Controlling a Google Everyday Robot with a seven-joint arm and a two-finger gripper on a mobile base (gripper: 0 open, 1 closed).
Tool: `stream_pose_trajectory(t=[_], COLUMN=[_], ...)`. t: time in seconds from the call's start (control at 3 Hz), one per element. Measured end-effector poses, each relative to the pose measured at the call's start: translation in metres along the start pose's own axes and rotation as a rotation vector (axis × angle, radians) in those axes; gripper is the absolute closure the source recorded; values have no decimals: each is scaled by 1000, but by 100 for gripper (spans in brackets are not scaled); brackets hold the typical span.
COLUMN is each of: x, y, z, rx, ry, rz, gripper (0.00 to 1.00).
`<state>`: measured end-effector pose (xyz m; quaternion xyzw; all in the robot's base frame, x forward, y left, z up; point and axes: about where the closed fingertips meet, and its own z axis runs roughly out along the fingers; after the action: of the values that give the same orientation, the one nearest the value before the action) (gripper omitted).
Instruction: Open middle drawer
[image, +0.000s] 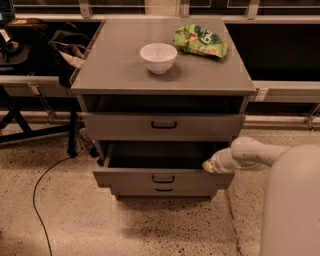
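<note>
The middle drawer (125, 179) of the grey cabinet stands pulled out, its dark inside showing behind the front. Its small black loop handle (163, 178) sits at the centre of the front. My gripper (208, 166) is at the drawer's right front corner, at the end of my white arm (250, 154), which reaches in from the right. The top drawer (120, 126) above it is out a little, with a dark gap over it. The bottom drawer (130, 190) shows only as a narrow strip below the middle front.
A white bowl (158, 57) and a green snack bag (200, 41) lie on the cabinet top (115, 65). A black cable (40, 185) runs over the speckled floor at the left, near a dark stand (20, 125). My white body (292, 205) fills the lower right.
</note>
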<state>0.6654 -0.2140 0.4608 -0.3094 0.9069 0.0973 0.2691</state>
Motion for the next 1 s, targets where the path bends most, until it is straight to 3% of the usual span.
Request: stream_pose_trajectory(t=[1.0], x=[-56], y=[4], z=[15], rx=[-6], ry=[-82], rz=[-35], gripper=[100])
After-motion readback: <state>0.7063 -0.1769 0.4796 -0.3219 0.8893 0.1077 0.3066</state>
